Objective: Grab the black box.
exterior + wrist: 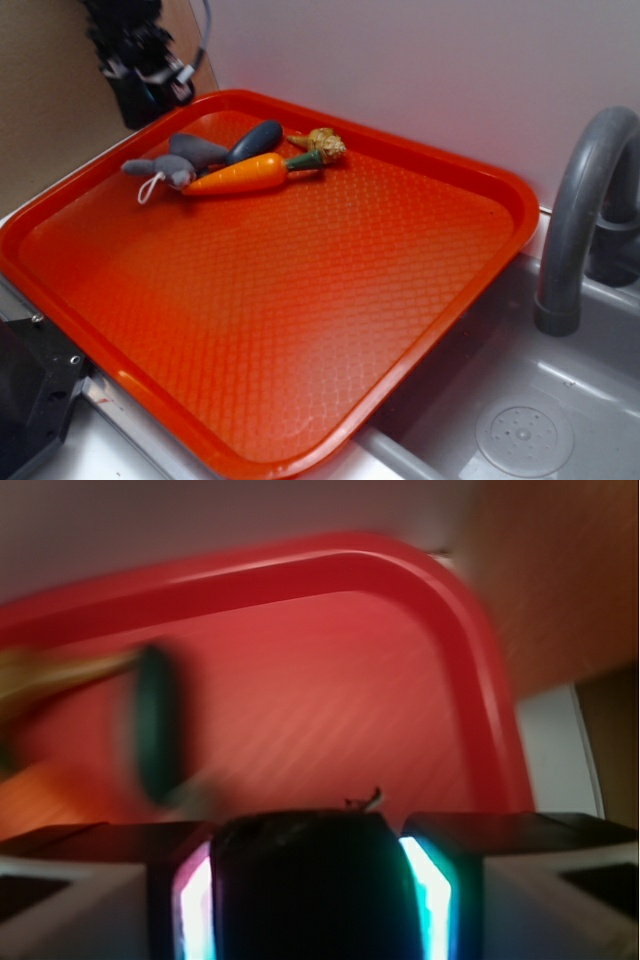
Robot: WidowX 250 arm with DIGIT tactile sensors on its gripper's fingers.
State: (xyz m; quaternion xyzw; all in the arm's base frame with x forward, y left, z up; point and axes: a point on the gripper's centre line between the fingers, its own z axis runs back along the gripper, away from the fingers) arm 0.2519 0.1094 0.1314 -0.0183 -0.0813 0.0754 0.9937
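Note:
The black box [305,880] fills the gap between my two lit fingertips [430,900] in the wrist view, its dark matte top rounded at the edges. My gripper [310,905] is shut on it. In the exterior view the gripper [140,90] hangs above the far left corner of the orange tray [440,300], with the black box [135,103] as a dark block at its tip, off the tray floor. The wrist view is blurred.
On the tray's far left lie a grey plush mouse [175,165], a dark blue-grey oval toy [255,140], an orange carrot [245,175] and a yellowish toy [325,143]. A grey faucet [585,210] and sink [520,420] stand at right. A black device [25,400] sits lower left.

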